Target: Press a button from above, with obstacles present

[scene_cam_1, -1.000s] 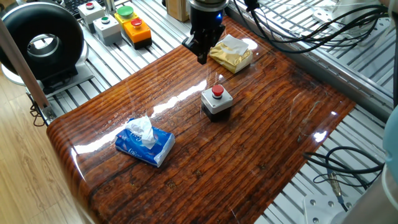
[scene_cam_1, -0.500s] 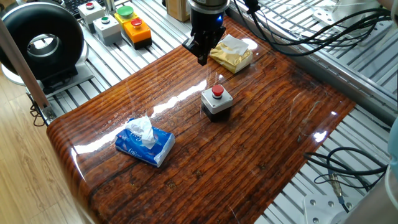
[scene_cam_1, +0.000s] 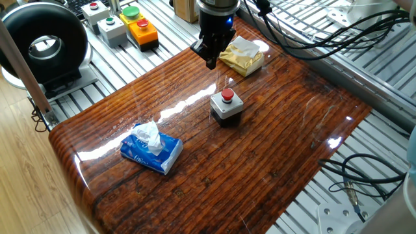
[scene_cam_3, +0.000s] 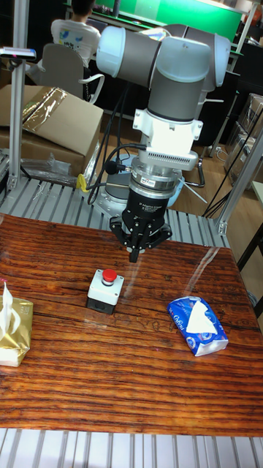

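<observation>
The button [scene_cam_1: 227, 95] is a small red dome on a grey-topped box with a black base [scene_cam_1: 226, 109], standing mid-table. In the tall fixed view the button [scene_cam_3: 109, 276] sits lower left of my gripper [scene_cam_3: 136, 255], whose fingers taper to one point and touch, shut on nothing. In the fixed view the gripper [scene_cam_1: 210, 63] hangs above the table, off to the button's far left and not over it. The yellowish-tan tissue pack [scene_cam_1: 242, 58] lies well away from the gripper. The blue tissue pack [scene_cam_1: 151, 150] lies near the table's front left, away from both.
Off the table's far corner stand a yellow box with green and red buttons [scene_cam_1: 140, 27] and two grey button boxes [scene_cam_1: 112, 30]. A black round device [scene_cam_1: 44, 45] sits at the left. Cables [scene_cam_1: 364, 175] lie on the metal frame to the right.
</observation>
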Motion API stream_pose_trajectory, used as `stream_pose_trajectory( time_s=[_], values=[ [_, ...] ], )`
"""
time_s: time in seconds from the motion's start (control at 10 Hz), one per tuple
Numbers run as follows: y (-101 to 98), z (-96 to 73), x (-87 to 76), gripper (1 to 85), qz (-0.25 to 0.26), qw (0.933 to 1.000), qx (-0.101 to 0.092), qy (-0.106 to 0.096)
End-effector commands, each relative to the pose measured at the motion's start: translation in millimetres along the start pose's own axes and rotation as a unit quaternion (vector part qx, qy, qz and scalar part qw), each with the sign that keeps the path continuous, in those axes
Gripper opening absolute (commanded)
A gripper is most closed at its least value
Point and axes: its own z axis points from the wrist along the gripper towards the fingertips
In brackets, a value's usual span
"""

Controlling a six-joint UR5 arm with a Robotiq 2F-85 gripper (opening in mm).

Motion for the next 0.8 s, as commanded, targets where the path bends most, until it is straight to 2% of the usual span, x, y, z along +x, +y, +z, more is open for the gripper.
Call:
stream_pose_trajectory(
  time_s=[0.0,0.3,0.4,0.6,0.7],
  values=[
    [5.3,-0.9,-1.5,1.3,0.005,0.9999,-0.011,-0.003],
    [5.6,-2.7,-8.3,1.3,0.003,0.9999,-0.011,-0.001],
    [8.1,-6.2,-15.9,1.3,0.002,0.9999,-0.017,0.003],
    [15.1,-6.6,-11.8,1.3,-0.008,0.9995,-0.03,0.01],
    [15.2,-6.7,-7.8,1.3,-0.013,0.9993,-0.031,0.018]
  ],
)
